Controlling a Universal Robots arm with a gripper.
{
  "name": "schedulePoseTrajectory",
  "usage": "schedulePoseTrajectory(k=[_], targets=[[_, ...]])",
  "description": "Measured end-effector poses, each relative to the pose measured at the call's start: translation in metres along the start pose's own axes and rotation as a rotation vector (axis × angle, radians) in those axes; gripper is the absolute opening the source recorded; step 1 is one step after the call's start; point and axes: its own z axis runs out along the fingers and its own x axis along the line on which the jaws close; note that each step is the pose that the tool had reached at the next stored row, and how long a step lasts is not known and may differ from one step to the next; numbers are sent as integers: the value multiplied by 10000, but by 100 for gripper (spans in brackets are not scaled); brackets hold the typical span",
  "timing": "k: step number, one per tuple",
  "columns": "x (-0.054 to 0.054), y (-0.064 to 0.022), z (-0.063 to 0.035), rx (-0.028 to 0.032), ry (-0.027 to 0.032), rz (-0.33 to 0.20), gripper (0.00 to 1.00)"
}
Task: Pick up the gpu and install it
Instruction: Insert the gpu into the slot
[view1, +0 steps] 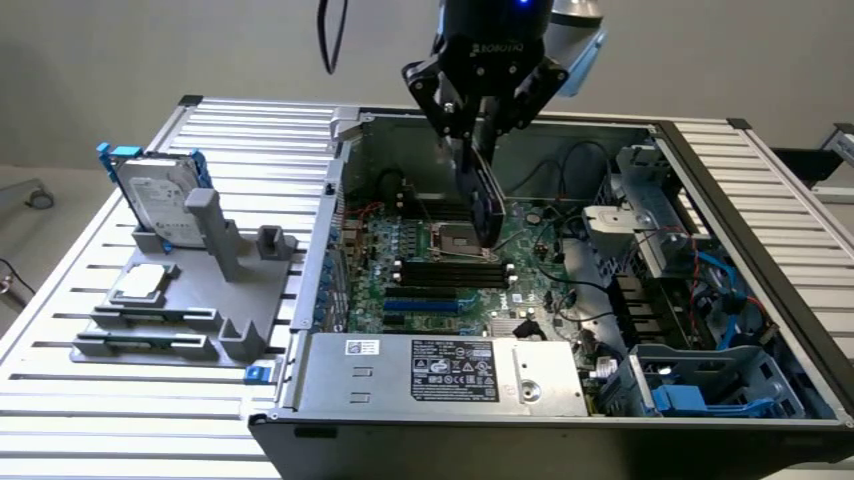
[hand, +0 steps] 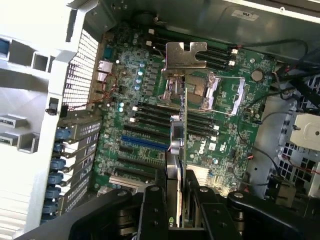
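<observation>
The gripper (view1: 478, 130) holds the gpu (view1: 483, 195) on edge inside the open computer case (view1: 310, 270)

Its two dark fingers are closed on the thin card from both faces, so the card hangs upright with its lower edge toward the motherboard (view1: 427, 265), not yet seated; I judge this pose lets the edge meet a slot. The wrist view shows the card as a narrow strip, green board on one face, with a shiny notched metal bracket (hand: 186, 54) at its far end, above long black slots (hand: 155, 114) on the crowded green board
</observation>
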Motion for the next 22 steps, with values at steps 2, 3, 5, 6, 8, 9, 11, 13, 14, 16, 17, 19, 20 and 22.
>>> schedulePoseTrajectory(k=[2,3,5,6,8,9,11,13,14,16,17,19,20,22], targets=[[0,0,10,3,1,-359,27],[0,0,16,4,0,-556,27],[0,0,26,6,0,-909,27],[0,0,31,7,0,-1090,27],[0,0,41,10,0,-1460,27],[0,0,46,11,0,-1639,27],[0,0,56,14,1,-2005,27],[0,0,67,15,0,-2370,27],[0,0,72,17,1,-2549,27],[0,0,83,19,0,-2915,27],[-1,0,89,20,0,-3096,27],[-1,0,99,23,0,-3455,27],[-1,0,104,25,1,-3635,27],[0,0,115,26,0,-4005,27]])
